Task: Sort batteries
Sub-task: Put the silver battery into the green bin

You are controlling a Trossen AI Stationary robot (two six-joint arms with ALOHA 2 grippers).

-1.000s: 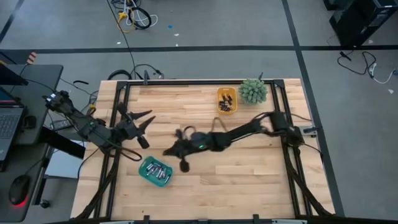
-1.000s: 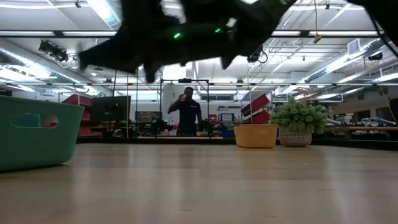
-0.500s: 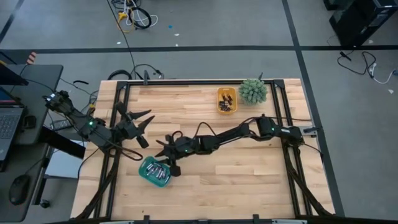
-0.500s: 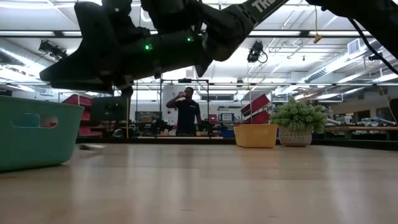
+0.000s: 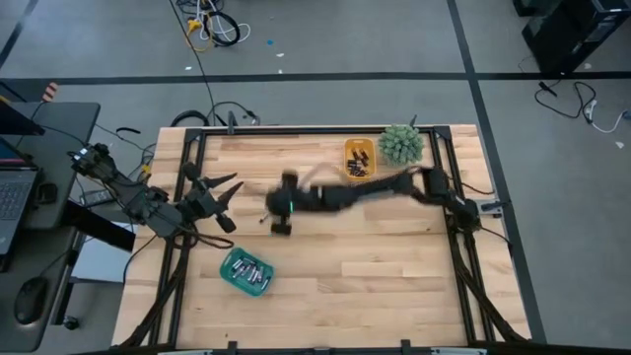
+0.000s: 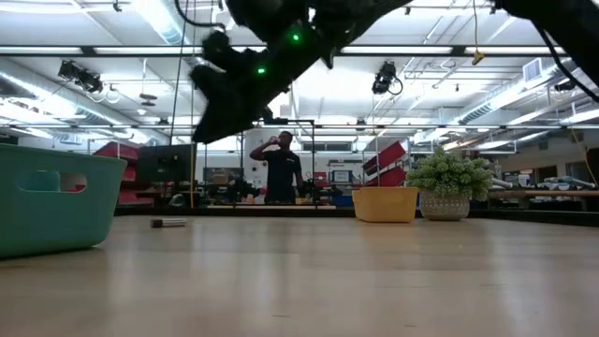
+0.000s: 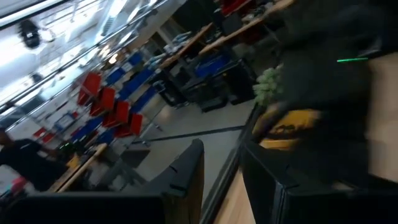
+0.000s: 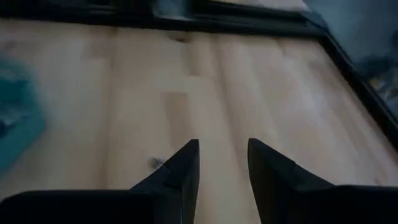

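A teal tray point(image 5: 245, 272) near the table's front left holds several silvery batteries point(image 5: 248, 269). A yellow tray point(image 5: 359, 160) at the far edge holds dark batteries point(image 5: 361, 166). One small battery point(image 6: 168, 223) lies flat on the bare wood beyond the teal tray, and in the right wrist view it shows as a dark speck point(image 8: 155, 163). My right gripper point(image 8: 222, 157) hangs open and empty above the table's middle point(image 5: 280, 211), blurred by motion. At the table's left edge, my left gripper point(image 5: 223, 193) waits open, holding nothing.
A potted green plant point(image 5: 401, 144) stands at the far edge, right of the yellow tray. Black frame rails point(image 5: 296, 130) run along the table's far and side edges. Bare wood point(image 5: 375, 276) fills the near right. A person point(image 6: 281, 168) stands in the room beyond the table.
My right gripper first reached toward the teal tray at the near left. It then swung back toward the far edge, now clear of the tray. A battery that did not show a second ago now lies on the wood beyond the teal tray.
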